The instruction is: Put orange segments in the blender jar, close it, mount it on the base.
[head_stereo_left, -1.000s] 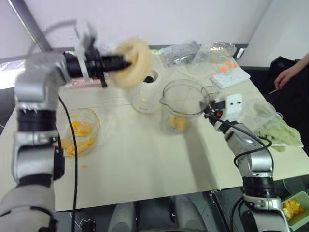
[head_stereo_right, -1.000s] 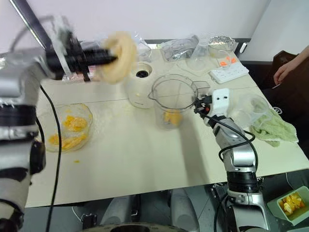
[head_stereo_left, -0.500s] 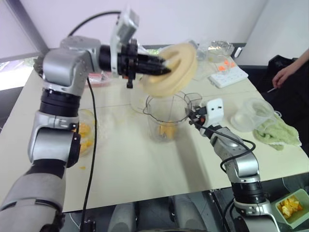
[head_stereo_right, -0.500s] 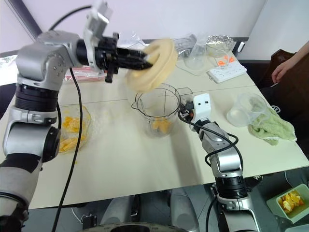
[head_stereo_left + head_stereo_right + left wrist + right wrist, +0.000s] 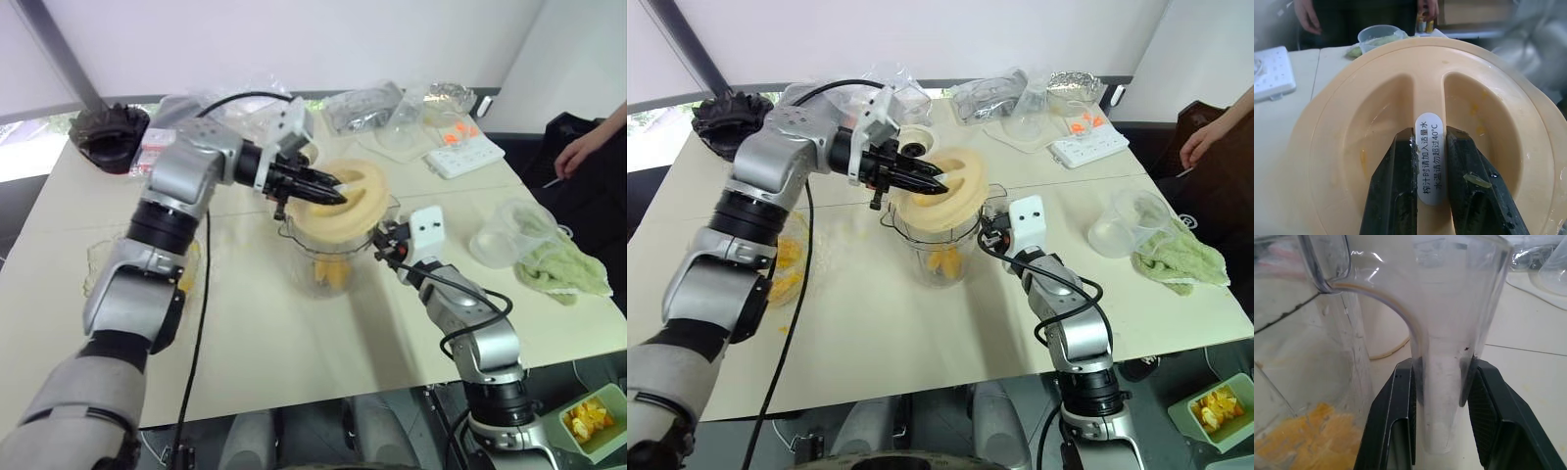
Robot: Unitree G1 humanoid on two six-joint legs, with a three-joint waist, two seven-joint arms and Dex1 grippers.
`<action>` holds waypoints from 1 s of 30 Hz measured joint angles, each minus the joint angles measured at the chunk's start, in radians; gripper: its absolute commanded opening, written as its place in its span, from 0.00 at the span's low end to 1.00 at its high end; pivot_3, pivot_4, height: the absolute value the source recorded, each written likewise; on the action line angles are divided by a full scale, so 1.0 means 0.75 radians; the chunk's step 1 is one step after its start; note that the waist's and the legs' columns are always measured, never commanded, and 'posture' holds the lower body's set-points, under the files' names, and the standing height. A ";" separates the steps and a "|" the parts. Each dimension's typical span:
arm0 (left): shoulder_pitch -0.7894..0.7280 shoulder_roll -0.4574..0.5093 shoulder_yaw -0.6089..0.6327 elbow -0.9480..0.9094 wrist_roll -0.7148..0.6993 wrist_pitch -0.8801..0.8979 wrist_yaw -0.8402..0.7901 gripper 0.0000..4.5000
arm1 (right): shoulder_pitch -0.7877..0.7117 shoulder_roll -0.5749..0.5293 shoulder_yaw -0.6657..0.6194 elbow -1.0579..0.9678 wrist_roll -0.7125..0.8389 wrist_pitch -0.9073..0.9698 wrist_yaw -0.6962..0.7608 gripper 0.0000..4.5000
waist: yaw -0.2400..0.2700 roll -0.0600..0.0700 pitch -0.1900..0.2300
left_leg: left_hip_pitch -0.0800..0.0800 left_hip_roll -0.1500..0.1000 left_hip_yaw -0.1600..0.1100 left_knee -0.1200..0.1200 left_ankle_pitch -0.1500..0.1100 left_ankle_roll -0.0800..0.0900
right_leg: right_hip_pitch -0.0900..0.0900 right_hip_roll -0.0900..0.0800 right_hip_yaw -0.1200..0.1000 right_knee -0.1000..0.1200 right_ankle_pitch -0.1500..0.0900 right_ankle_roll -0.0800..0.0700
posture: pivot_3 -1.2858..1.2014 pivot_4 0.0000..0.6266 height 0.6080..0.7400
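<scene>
Leftmost on your table (image 5: 294, 343), a clear bowl (image 5: 789, 257) of orange pulp sits partly hidden behind your left arm, and a black ridged object (image 5: 108, 125) lies at the far left corner. Your left gripper (image 5: 328, 193) reaches in from the left, its two black fingers (image 5: 1393, 191) pinched onto the central grip ridge of the cream lid (image 5: 343, 204); the left wrist view shows the ridge with its printed white sticker clamped between them. You are holding that lid tilted over the mouth of the blender jar (image 5: 328, 259), its lower edge at or just above the rim; whether it touches the rim cannot be told. Inside the jar, the orange segments (image 5: 1312, 435) lie heaped at the bottom. Behind the jar and lid, the base (image 5: 913, 145) stands on the table, only its top with the dark socket visible.

Next to the right, your right gripper (image 5: 1442, 382) is clamped on the jar's clear side handle, one finger on each side of it. Further right, a frosted cup (image 5: 505, 230) stands beside a green cloth (image 5: 568, 269). At the far side lie a white power strip, small orange pieces and crumpled clear plastic bags (image 5: 372, 106). A person's hand (image 5: 586, 149) shows at the right edge. Below the table's right corner, a green tray (image 5: 593, 419) holds more orange pieces.
</scene>
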 measured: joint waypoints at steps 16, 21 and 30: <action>0.030 0.072 -0.088 -0.168 0.046 -0.007 -0.144 0.05 | 0.027 0.017 0.013 -0.047 -0.013 0.026 0.014 0.19 | -0.010 0.000 0.000 | 0.001 0.000 0.000 0.000 0.000 0.000 | 0.000 0.001 0.000 0.001 0.000 0.000 | 0.52 0.24 1.00; 0.016 0.113 -0.128 -0.213 0.130 0.092 -0.086 0.05 | 0.030 0.027 0.001 -0.043 -0.026 0.013 0.003 0.19 | -0.001 0.000 0.000 | 0.001 0.000 -0.001 0.000 0.000 0.000 | 0.001 0.000 0.000 0.002 -0.001 0.001 | 0.52 0.24 1.00; -0.013 0.109 -0.165 -0.243 0.184 0.172 -0.063 0.05 | 0.025 0.046 -0.001 -0.015 -0.043 -0.016 0.001 0.19 | -0.002 0.000 -0.001 | 0.002 0.000 0.000 0.001 0.000 0.000 | 0.002 0.000 0.001 0.002 -0.001 0.000 | 0.52 0.24 1.00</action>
